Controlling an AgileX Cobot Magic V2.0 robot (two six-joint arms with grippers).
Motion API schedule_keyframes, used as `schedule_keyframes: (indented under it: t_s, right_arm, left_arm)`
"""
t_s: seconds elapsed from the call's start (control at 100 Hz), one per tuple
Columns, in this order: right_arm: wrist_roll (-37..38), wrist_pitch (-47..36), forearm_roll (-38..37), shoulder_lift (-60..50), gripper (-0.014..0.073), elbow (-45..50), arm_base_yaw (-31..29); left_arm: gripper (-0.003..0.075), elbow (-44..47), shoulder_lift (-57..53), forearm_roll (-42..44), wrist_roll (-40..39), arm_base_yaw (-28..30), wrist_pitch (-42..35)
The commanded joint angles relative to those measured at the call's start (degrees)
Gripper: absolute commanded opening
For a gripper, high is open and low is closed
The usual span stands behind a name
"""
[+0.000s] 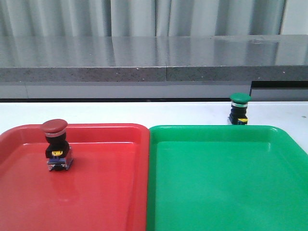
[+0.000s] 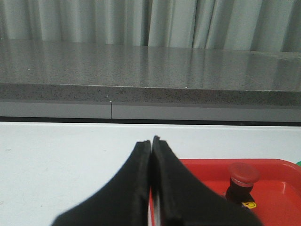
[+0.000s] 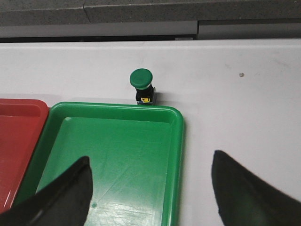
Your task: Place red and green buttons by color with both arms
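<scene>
The red button (image 1: 57,144) stands upright inside the red tray (image 1: 106,192), near its far left part; it also shows in the left wrist view (image 2: 242,181). The green button (image 1: 239,109) stands on the white table just behind the green tray's (image 1: 226,183) far rim; it also shows in the right wrist view (image 3: 142,86). My left gripper (image 2: 151,141) is shut and empty, left of the red button, over the red tray's edge. My right gripper (image 3: 149,162) is open and empty, above the green tray's (image 3: 113,150) right rim, short of the green button. Neither gripper shows in the front view.
The two trays lie side by side, touching, at the table's near side. A grey stone ledge (image 1: 154,60) with curtains behind it runs along the back of the white table (image 1: 120,113). White table surface (image 3: 240,117) lies right of the green tray.
</scene>
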Motion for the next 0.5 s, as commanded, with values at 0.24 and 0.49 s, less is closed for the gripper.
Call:
schedule_keyframes:
  t_s: [0.24, 0.49]
  right_arm:
    - [-2.66, -6.29, 1.08, 16.61, 0.0539, -10.09, 0.05]
    - [-3.43, -6.46, 0.85, 31.95, 0.0539, -20.58, 3.63]
  left_arm:
    - [-0.0019, 2.43, -1.76, -0.10, -0.15, 0.08, -4.79]
    - [-0.0019, 2.43, -1.76, -0.10, -0.15, 0.08, -4.79]
